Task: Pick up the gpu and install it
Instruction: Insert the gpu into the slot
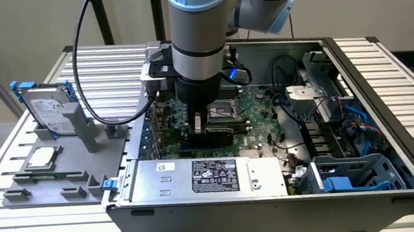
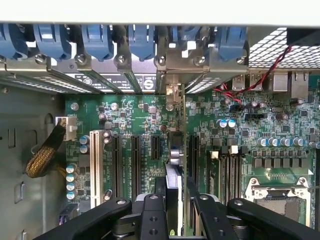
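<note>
1. We see the arm (image 1: 199, 33) reaching straight down into the open computer case (image 1: 386, 135), with the gripper (image 1: 206, 128) low over the green motherboard (image 1: 254, 104).
2. In the wrist view the gripper (image 2: 172, 210) is closed on the graphics card (image 2: 173, 165), its black fingers (image 2: 152, 215) pressing on either face of the thin board.
3. The card stands on edge over the row of black expansion slots (image 2: 135, 160). Room is tight there: slots lie close on both sides, and the case's rear wall with its blue slot clips (image 2: 140, 40) stands just ahead.
4. The card's long axis runs from the gripper toward that rear wall, and its silver metal end (image 2: 172, 92) sits at the rear slot openings. Whether it is fully seated we cannot tell.
5. At the exterior view's left, outside the case, a grey tray (image 1: 56, 177) holds a hard drive (image 1: 50, 113) standing with blue rails and a small square processor chip (image 1: 41, 157).
6. Case and tray rest on a ribbed metal table (image 1: 107, 65).
</note>
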`<state>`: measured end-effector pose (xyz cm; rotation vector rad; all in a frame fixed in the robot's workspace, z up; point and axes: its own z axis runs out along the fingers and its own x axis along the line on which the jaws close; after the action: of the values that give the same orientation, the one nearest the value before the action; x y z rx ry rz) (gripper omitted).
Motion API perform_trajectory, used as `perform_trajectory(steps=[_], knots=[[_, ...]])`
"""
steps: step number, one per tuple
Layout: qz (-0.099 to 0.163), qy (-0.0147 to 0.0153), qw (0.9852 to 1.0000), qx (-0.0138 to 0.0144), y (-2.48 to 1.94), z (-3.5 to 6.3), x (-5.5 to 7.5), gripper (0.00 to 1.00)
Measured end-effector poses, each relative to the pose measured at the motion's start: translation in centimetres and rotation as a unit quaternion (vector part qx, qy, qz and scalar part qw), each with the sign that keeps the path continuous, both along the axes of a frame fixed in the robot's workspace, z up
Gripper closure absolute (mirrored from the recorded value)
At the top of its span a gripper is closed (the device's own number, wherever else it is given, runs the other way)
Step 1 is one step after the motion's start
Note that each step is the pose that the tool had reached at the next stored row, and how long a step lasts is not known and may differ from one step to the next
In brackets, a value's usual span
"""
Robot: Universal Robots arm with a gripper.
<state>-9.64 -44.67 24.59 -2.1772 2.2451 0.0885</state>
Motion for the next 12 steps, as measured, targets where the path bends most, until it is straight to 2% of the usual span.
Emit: perform_trajectory(steps=[3,5,6,9,12], knots=[[0.000,-0.0001,1.0000,0.0000,0.00,0.04,0.0,1.00],[0.000,0.0004,1.0000,0.0016,0.05,0.27,0.0,1.00],[0.000,0.0006,1.0000,0.0006,0.02,0.51,0.0,0.00],[0.000,0.0007,1.0000,0.0003,0.01,1.42,0.0,0.00],[0.000,0.0007,1.0000,0.0004,0.01,2.80,0.0,0.00]])
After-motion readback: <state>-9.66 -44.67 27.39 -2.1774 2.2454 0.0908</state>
